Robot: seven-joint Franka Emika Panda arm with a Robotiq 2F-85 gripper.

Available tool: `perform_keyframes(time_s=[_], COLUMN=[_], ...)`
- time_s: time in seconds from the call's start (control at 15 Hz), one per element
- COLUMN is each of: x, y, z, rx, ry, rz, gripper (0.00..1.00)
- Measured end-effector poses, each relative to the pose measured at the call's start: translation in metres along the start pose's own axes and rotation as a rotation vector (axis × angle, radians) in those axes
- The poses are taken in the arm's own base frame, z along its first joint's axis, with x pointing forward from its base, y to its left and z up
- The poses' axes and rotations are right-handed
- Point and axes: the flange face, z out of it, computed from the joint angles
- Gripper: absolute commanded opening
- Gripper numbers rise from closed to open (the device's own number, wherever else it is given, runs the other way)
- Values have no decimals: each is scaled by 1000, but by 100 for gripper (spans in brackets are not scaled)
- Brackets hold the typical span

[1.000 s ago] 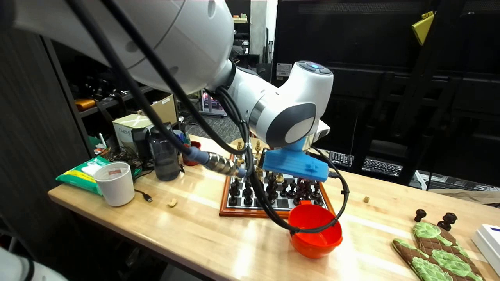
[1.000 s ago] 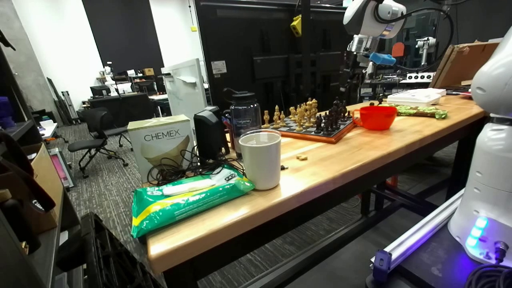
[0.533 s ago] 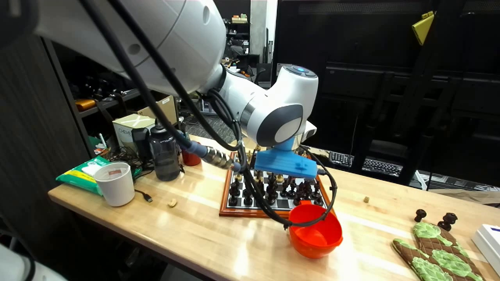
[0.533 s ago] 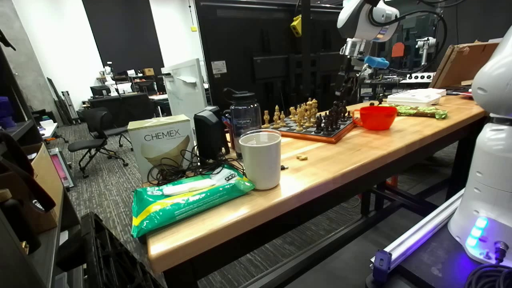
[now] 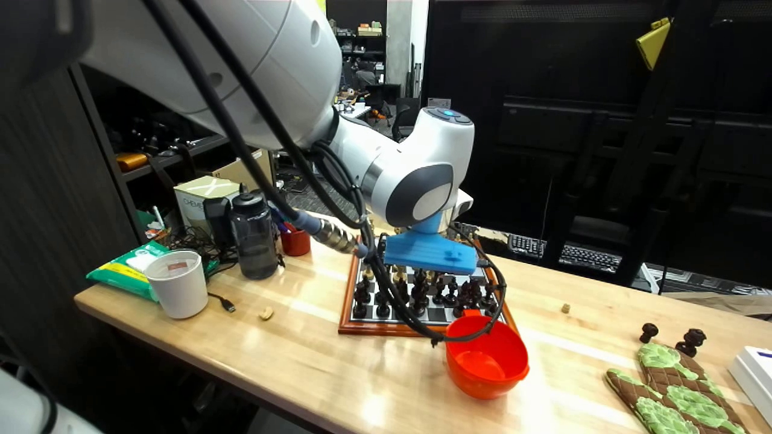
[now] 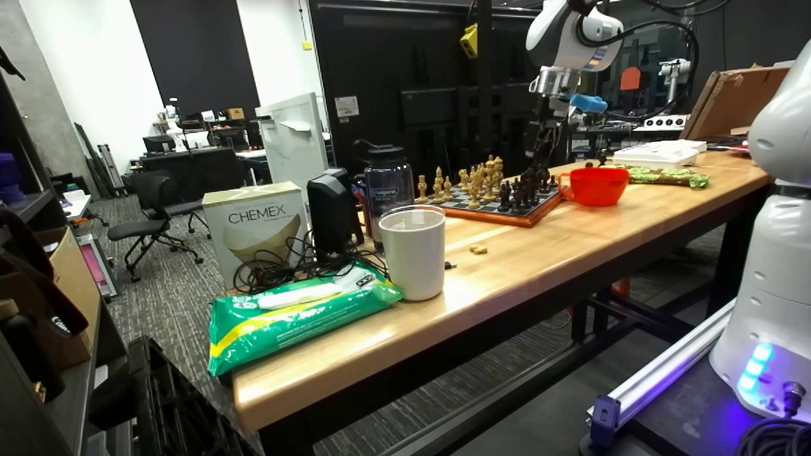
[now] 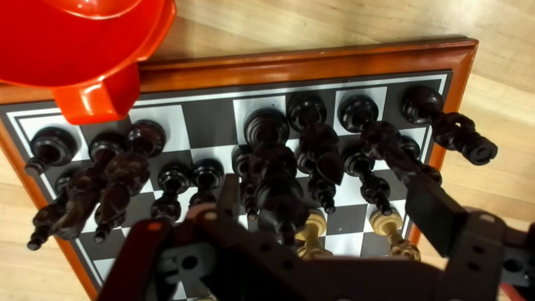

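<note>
My gripper (image 7: 332, 205) hangs open above a chessboard (image 7: 309, 62), nothing held between its fingers. In the wrist view a tall dark chess piece (image 7: 280, 205) rises in the gap, closer to the left fingertip (image 7: 229, 192). Other dark pieces (image 7: 357, 115) stand in rows along the board's edge, and two pale pieces (image 7: 386, 223) show lower in the gap. An exterior view has the gripper (image 6: 538, 155) pointing down just over the dark pieces; its tips blend into the dark background there. A red bowl (image 5: 485, 361) stands beside the board, its handle reaching over the frame.
The arm's black cable (image 5: 503, 289) loops down in front of the bowl. Loose dark pieces (image 5: 690, 342) and a quilted mitt (image 5: 681, 392) lie on the right. A white cup (image 5: 178, 286), dark bottle (image 5: 253, 238) and red pen holder (image 5: 295, 241) stand on the left.
In both exterior views the arm has shifted left, and the gripper has come lower over the board. Pieces, board and bowl have stayed put. The jaws remain open.
</note>
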Motion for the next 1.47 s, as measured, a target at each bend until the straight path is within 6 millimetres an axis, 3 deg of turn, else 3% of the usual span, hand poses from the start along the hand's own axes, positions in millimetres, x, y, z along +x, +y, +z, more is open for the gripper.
perform_keyframes(time_s=[0.53,1.27,1.33,1.47], x=[4,11,12,14], y=[-1,5,5,6], z=[10,6,6,6], rx=[1,-10,-11,-14], ry=[-15,-5,-6,-7], rz=[-16,-22,-23,-26], gripper=[100,100,77,69])
